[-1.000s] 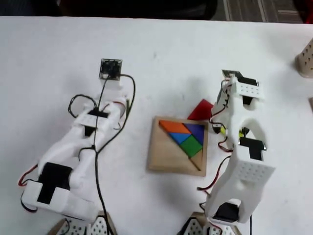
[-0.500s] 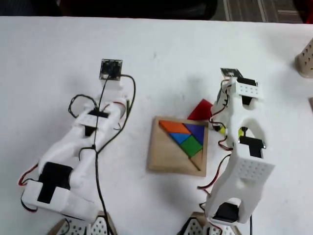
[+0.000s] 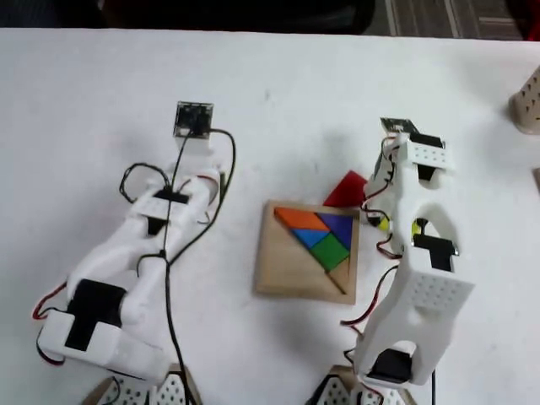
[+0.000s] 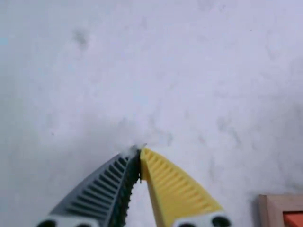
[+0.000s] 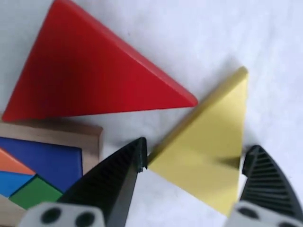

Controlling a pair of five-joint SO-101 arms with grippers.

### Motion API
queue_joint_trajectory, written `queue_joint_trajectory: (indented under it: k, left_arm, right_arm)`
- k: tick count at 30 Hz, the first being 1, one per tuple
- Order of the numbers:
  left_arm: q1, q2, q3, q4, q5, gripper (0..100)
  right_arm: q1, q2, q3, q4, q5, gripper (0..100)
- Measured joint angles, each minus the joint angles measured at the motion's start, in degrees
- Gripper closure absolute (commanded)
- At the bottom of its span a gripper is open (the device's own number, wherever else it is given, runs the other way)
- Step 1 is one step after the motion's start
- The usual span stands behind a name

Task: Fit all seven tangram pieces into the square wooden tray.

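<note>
Fig.: tangram fit, part done. At centre of table (image 3: 101, 84), btwn the two arms: wooden tray (image 3: 283, 272). In high view, upper-right half filled w/ orange piece (image 3: 299, 218), indigo piece (image 3: 339, 225), blue piece (image 3: 310, 239) and green piece (image 3: 332, 252); lower-left half bare wood.

Outside the tray: red triangle (image 5: 90, 80), flat, just beside the far rim near the right corner, perhaps touching. Next to it, apart from the tray: yellow triangle (image 5: 208, 142), flat on the table, w/ the red's sharp tip close to one yellow edge.

State of right gripper (image 5: 196, 155): spread open, black fingers either side of yellow triangle, one tip at a corner, the other just off the opposite edge; firm contact not confirmable.

State of left gripper (image 4: 140, 152): clenched on nothing, grey and yellow tips meeting over bare table, tray corner nearby.

Handling (est.): flat painted wood, so light, rigid, not fragile, prob. slick on the faces. Best taken across two edges near mid-body, fingers low to the table. Likely to pivot or squirt out if pinched at a sharp corner.

Surface: white, smooth, matte, faintly smudged.

Room: dark strip beyond the far edge, striped floor at upper right, pale perforated object (image 3: 529, 103) at right margin.
</note>
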Motion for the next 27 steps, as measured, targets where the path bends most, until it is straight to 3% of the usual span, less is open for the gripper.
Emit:
queue_joint_trajectory:
  k: [16,21,27]
  left_arm:
    - [0.0,0.0,0.0,0.0,0.0,97]
    - [0.0,0.0,0.0,0.0,0.0,97]
    - [0.0,0.0,0.0,0.0,0.0,97]
  right_arm:
    - [0.7,-0.1,1.7,1.1,3.0,71.5]
    - [0.9,-0.1,1.9,1.8,5.7,64.2]
    - [1.0,-4.3,9.0,-0.7,6.2,64.1]
